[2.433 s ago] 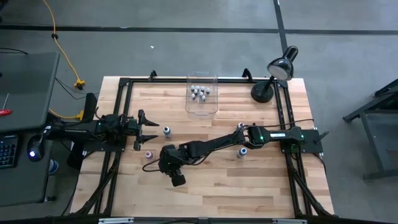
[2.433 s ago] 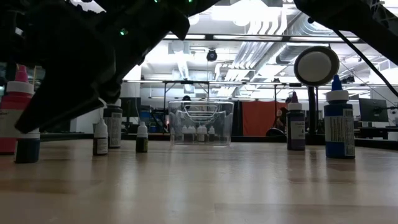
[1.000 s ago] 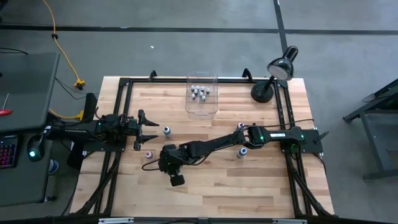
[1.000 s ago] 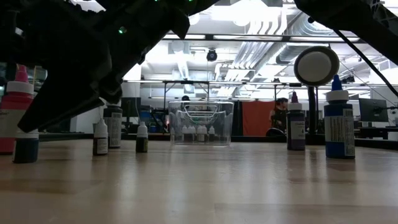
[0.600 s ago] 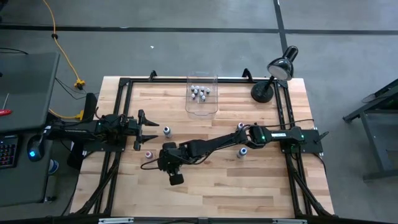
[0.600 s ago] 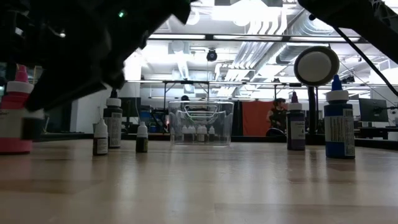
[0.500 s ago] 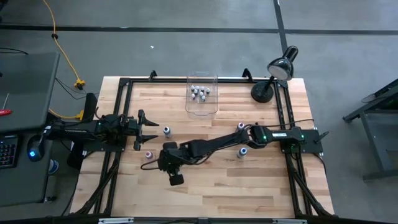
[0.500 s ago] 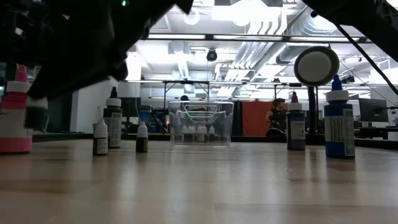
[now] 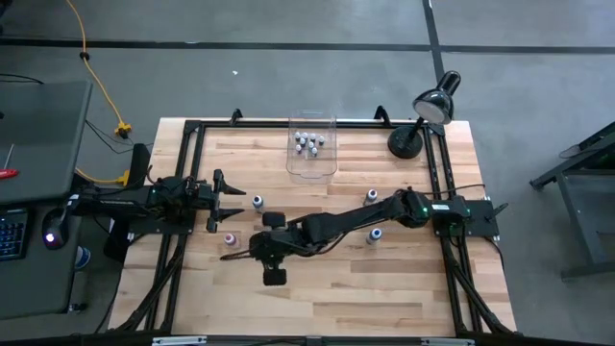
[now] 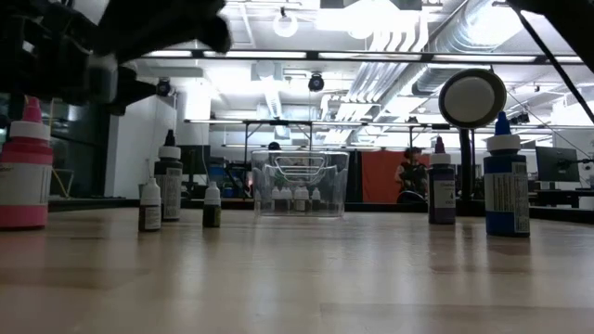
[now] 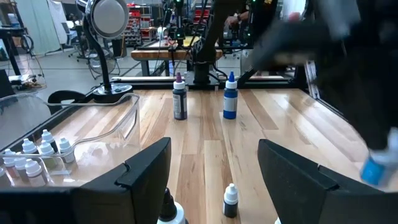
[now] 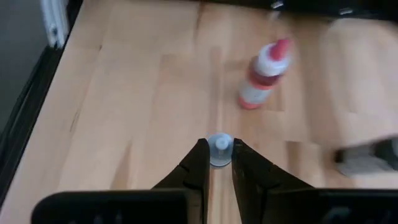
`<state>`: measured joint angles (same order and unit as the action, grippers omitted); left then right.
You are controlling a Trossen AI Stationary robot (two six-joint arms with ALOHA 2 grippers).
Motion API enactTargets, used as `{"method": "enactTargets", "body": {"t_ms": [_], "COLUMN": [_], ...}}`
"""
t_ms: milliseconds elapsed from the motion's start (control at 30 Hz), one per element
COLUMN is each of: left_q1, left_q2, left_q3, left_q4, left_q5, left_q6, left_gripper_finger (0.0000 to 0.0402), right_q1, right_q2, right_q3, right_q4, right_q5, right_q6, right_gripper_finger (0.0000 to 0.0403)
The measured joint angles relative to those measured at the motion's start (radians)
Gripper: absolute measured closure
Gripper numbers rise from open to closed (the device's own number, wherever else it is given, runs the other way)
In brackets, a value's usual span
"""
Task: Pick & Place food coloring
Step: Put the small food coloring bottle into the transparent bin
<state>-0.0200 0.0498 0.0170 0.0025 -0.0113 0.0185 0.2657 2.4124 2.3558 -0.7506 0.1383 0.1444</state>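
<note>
- Right pincer (image 12: pixel 218 163) is clamped on a small white-capped food coloring bottle (image 12: pixel 220 150), lifted above the table (image 9: pixel 404 279) near a pink bottle (image 12: pixel 263 73).
- Left pincer (image 11: pixel 214 163) hangs spread wide, holding nothing, at the table's left side.
- More bottles sit inside the clear bin (image 9: pixel 313 165).

Overhead, table-level, two wrist views; shared table (image 9: pixel 404 279)

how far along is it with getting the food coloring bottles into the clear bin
Done: several small bottles already sit in the clear bin. In hand: the right gripper is shut on a blue-bodied bottle, lifted above the table. Left: a pink bottle and others stand on the wood. The left gripper waits open.
</note>
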Motion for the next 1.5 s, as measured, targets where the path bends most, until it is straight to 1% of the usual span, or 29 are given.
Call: {"method": "enactTargets", "body": {"t_ms": [167,367,433,533,767,900,1033,1167,1267,1367,1500], "left_q1": [0.0,0.0,0.0,0.0,0.0,0.0,0.0,0.0,0.0,0.0,0.0], "left_q2": [0.0,0.0,0.0,0.0,0.0,0.0,0.0,0.0,0.0,0.0,0.0], "left_q3": [0.0,0.0,0.0,0.0,0.0,0.0,0.0,0.0,0.0,0.0,0.0], "left_q4": [0.0,0.0,0.0,0.0,0.0,0.0,0.0,0.0,0.0,0.0,0.0], "left_q5": [0.0,0.0,0.0,0.0,0.0,0.0,0.0,0.0,0.0,0.0,0.0], "left_q6": [0.0,0.0,0.0,0.0,0.0,0.0,0.0,0.0,0.0,0.0,0.0], "left_gripper_finger": [0.0163,0.0163,0.0163,0.0163,0.0163,0.0163,0.0163,0.0163,0.0163,0.0163,0.0163], "right_q1": [0.004,-0.013,-0.025,-0.041,-0.089,-0.127,-0.172,-0.217,-0.257,-0.305,-0.372], "right_q2": [-0.057,-0.126,-0.155,-0.201,-0.296,-0.35,-0.412,-0.497,-0.569,-0.649,-0.758], "right_q3": [0.0,0.0,0.0,0.0,0.0,0.0,-0.027,-0.118,-0.238,-0.405,-0.662], "right_q4": [-0.07,-0.145,-0.158,-0.169,-0.247,-0.342,-0.456,-0.49,-0.454,-0.356,-0.13], "right_q5": [0.123,0.251,0.286,0.325,0.337,0.369,0.4,0.433,0.435,0.423,0.38], "right_q6": [0.107,0.19,0.195,0.191,0.086,0.015,-0.009,-0.014,0.004,0.03,0.039], "right_gripper_finger": [0.0362,0.0362,0.0362,0.0362,0.0362,0.0362,0.0362,0.0362,0.0362,0.0362,0.0362]}}
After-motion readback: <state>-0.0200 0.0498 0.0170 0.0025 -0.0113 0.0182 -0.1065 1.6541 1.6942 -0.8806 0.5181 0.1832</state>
